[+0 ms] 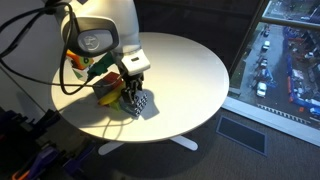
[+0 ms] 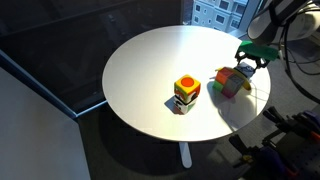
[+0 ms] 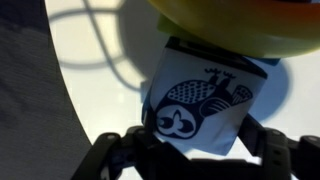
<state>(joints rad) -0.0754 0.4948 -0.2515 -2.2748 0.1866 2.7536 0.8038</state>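
Beside a yellow toy (image 1: 104, 97) on the round white table (image 1: 190, 70), the gripper (image 1: 134, 95) has mostly open jaws astride a bird-printed block (image 3: 200, 95), apparently mid-grasp, which calls for closing squarely.

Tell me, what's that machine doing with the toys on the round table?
A robot arm's gripper hangs low over a round white table, jaws open, right by a picture cube with a bird drawing on one face. In the wrist view that face sits just ahead, between the fingers, but nothing is gripped. A multicoloured toy lies close beside the cube.
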